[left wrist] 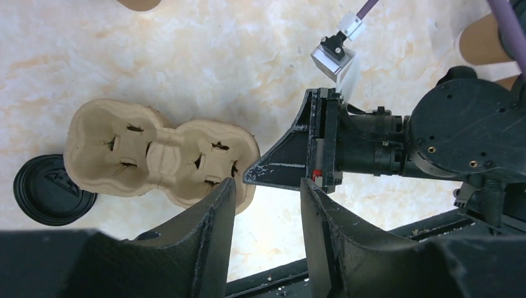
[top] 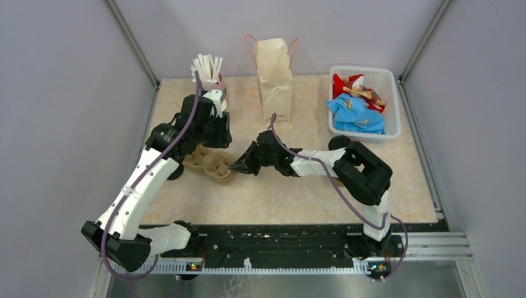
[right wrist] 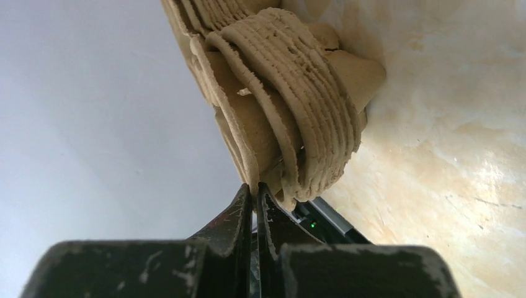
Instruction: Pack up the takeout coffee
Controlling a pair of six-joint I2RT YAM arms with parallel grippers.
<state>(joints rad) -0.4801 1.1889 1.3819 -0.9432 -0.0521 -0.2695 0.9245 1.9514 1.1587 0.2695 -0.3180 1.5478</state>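
Takeout coffee cup [left wrist: 53, 189] lid, black and loose, is seen on the worktop [left wrist: 248, 62] just beside the 2-cup pulp carrier [left wrist: 155, 155], whose rim is pinched by the closed right hand [right wrist: 255, 194]. The left hand [left wrist: 268, 186] is held half open above it, empty.

Light falls soft and even from overhead. The table [top: 291, 192] is bright, with only faint, fuzzy shadows beneath the left arm [top: 146, 180], and the top view is sharp into its corners. From the left wrist the table washes out pale towards the top (a mild sheen), the carrier [left wrist: 161, 155] is crisp, and the left gripper [left wrist: 268, 183] looms dark and slightly soft. From the right wrist the carrier's ridges are sharp, the right gripper [right wrist: 251, 189] blurred, the wall [right wrist: 93, 112] a flat glow.
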